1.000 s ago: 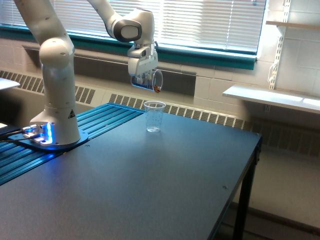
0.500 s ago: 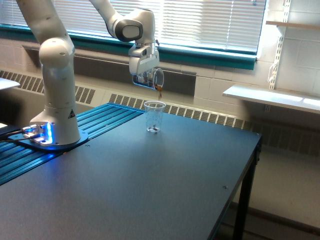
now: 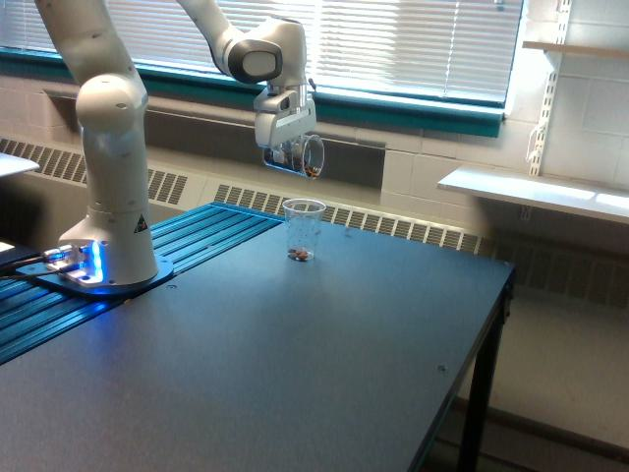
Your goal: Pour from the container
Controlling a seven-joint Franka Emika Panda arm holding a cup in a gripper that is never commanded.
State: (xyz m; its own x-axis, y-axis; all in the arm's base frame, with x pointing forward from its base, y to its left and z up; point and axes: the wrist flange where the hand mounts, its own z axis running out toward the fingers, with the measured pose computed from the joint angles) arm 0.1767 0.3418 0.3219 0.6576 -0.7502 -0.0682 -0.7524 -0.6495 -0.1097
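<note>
The gripper (image 3: 286, 149) pinches the container (image 3: 301, 156) tipped on its side, mouth toward the exterior view's right, directly above the speckled cup (image 3: 303, 230). That cup stands near the table's (image 3: 324, 374) far edge, with brown bits at its bottom and bare tabletop all around it.
</note>
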